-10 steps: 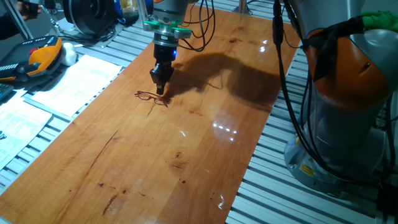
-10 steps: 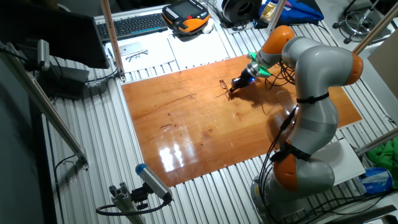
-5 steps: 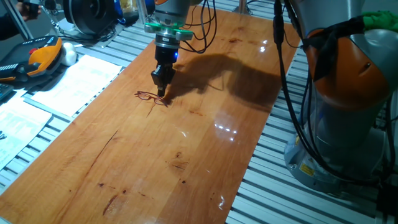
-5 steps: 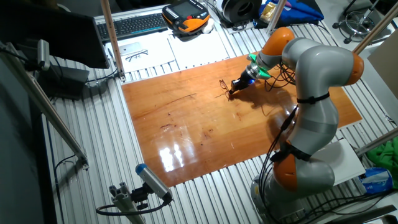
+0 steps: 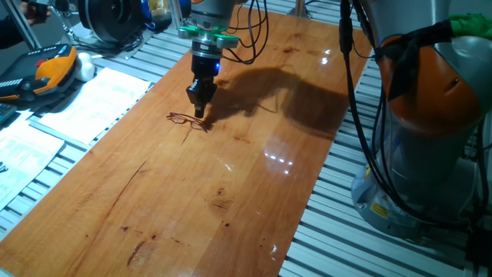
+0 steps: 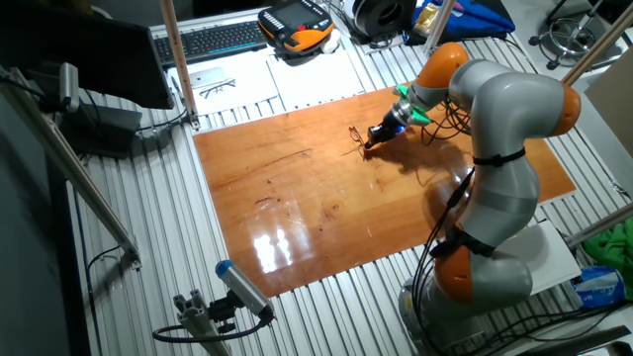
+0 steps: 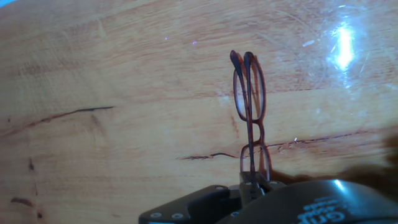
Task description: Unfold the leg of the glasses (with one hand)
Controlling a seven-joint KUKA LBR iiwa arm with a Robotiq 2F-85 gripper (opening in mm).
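Lying flat near the far end of the wooden counter [image 5: 231, 200]: the glasses [image 5: 187, 120], thin reddish-brown wire, apart from the papers [image 5: 96, 96] off the counter's left edge. Standing just right of the frame, tips down at its near end: the pincer [image 5: 198, 110], black, under a blue light and green ring. Showing the same from the other fixed view: glasses [image 6: 356, 137] with the pincer [image 6: 368, 144] at their side, the orange-and-grey arm [image 6: 504, 148] arching over from the right.

Looking along the fingers in the hand view: the glasses [image 7: 250, 118] stretching away from the pincer [image 7: 249, 184], both legs seeming folded against the lenses, their tips at the far end. Pincer tips appearing drawn close together around the near end of the frame; whether actually clamping the wire, impossible to tell.

Judging the step in hand as catching one leg to swing it out. Doing it well likely meaning: keeping the tips low, skimming the counter without pressing; hooking only the upper leg, not both; sweeping in an arc about the hinge; moving slowly, since nothing is holding the light frame and it could slide or spin instead of opening.
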